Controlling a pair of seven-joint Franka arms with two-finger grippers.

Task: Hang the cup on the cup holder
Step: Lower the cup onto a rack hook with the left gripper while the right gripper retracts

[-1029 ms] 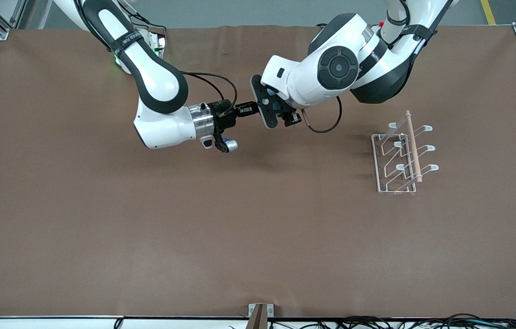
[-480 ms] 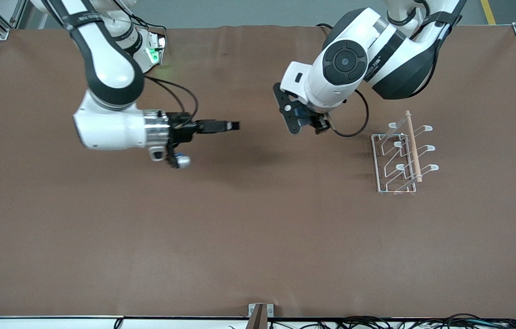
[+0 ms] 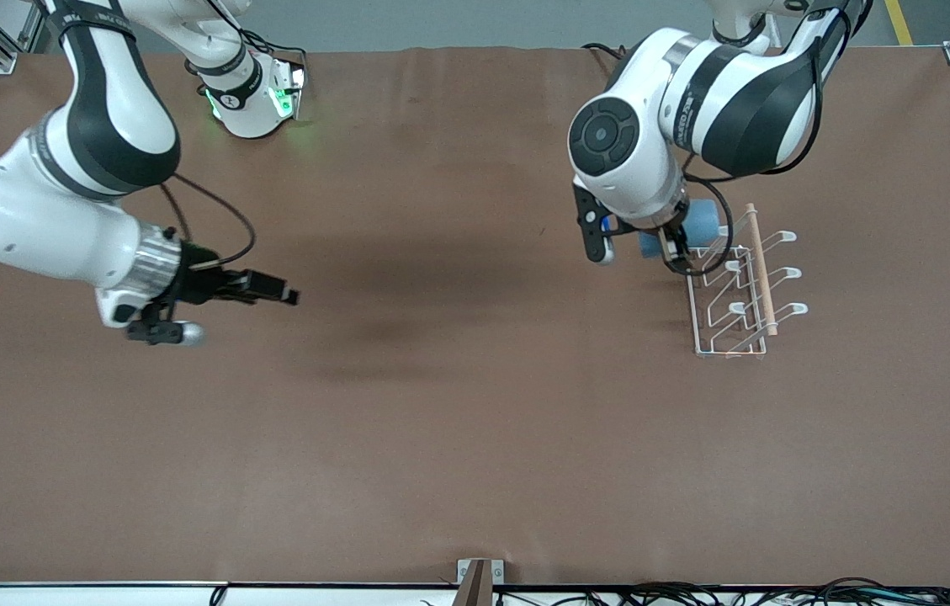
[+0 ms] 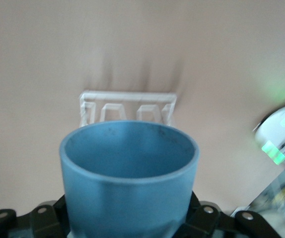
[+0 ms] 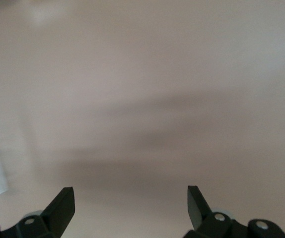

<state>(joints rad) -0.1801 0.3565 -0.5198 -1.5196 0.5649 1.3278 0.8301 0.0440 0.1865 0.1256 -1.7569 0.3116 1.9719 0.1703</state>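
Note:
The light-blue cup [image 3: 703, 221] is held by my left gripper [image 3: 670, 240], which is shut on it; the fingers are hidden under the wrist. It hangs over the table right beside the end of the cup holder [image 3: 740, 290] nearest the robots' bases. In the left wrist view the cup [image 4: 130, 173] fills the foreground, open mouth forward, in the left gripper [image 4: 130, 220], with the white wire cup holder [image 4: 127, 106] just past its rim. My right gripper [image 3: 277, 293] is open and empty over bare table toward the right arm's end; its wrist view shows the right gripper [image 5: 130, 201] with spread fingers [image 5: 63, 206].
The cup holder's wooden rod [image 3: 761, 269] runs along its top, with loop-tipped prongs on both sides. The right arm's base [image 3: 260, 93] glows green at the back edge. A metal bracket [image 3: 479, 574] and cables sit at the table's front edge.
My left arm has carried the cup from the middle of the table to the cup holder. My right arm, empty, has pulled back toward its own end of the table.

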